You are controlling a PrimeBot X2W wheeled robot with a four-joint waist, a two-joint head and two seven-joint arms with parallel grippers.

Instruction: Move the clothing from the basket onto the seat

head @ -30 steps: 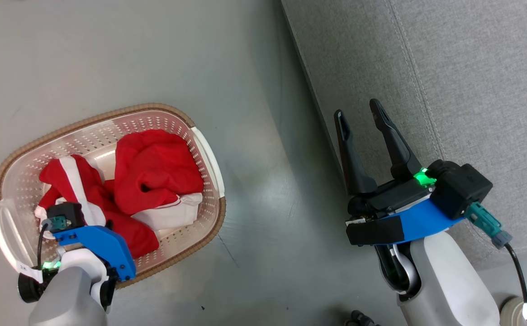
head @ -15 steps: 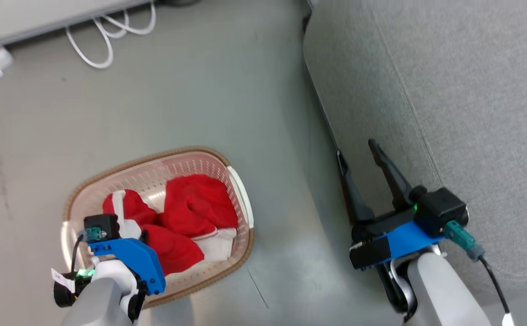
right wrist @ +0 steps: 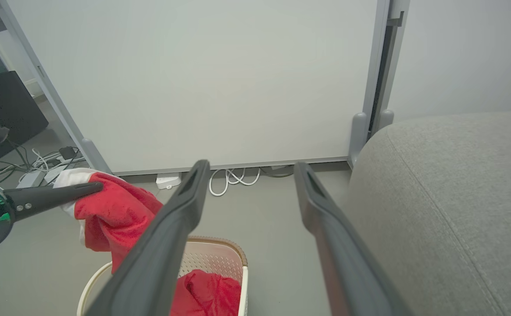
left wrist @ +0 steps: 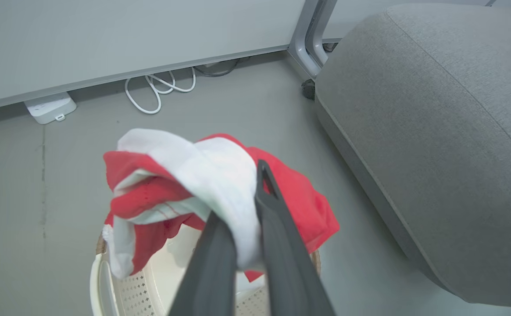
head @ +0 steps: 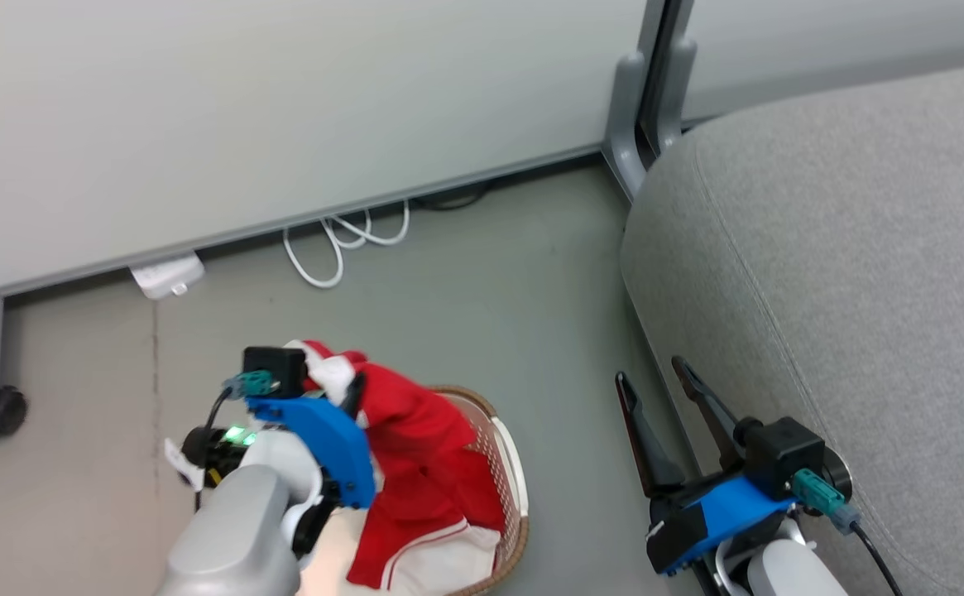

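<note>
Left wrist view: a soft bright-red garment with white bands is pinched at a white fold between the nearly closed fingers of the left claw. It hangs above the cream perforated plastic basket with brown woven-look rim, high enough to carry sideways (whether its hem is free of the rim I cannot tell). A second red garment lies in the basket. The right claw gapes wide, holding nothing, just beside the large grey upholstered sofa seat, the likely drop spot.
</note>
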